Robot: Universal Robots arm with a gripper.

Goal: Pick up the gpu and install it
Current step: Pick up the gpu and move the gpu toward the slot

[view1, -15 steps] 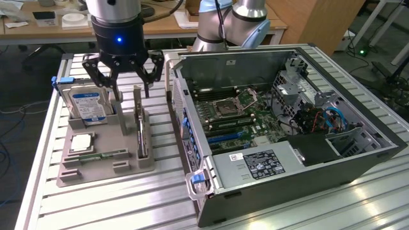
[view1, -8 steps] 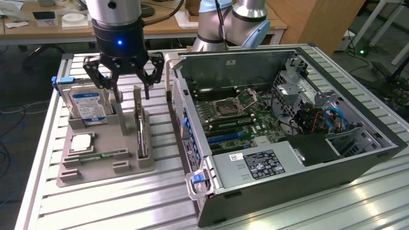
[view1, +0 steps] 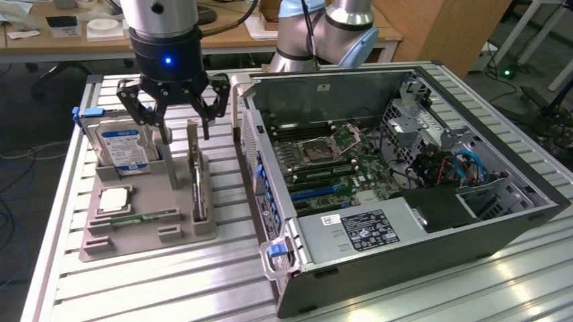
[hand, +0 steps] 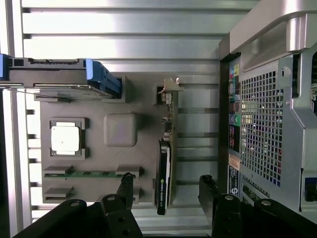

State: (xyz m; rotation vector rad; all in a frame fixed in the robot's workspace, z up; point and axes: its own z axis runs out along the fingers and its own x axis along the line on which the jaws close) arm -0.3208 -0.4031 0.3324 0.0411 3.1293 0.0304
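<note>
The gripper (view1: 182,124) hung with its fingers spread wide, pinching nothing. Just beneath it the gpu (view1: 196,176) stood on edge in a slot of the grey tray (view1: 134,245). The wrist view supplied the alignment: the card ran edge-on through the gap between the fingers (hand: 126,184), clear of both. The exterior view supplied the surroundings: a hard drive (view1: 123,147) upright to one side of the gripper, and the open computer case (view1: 501,221) to the other, its motherboard exposed.

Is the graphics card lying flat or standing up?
Standing up: the gpu sits on edge in a slot of the grey tray.
</note>
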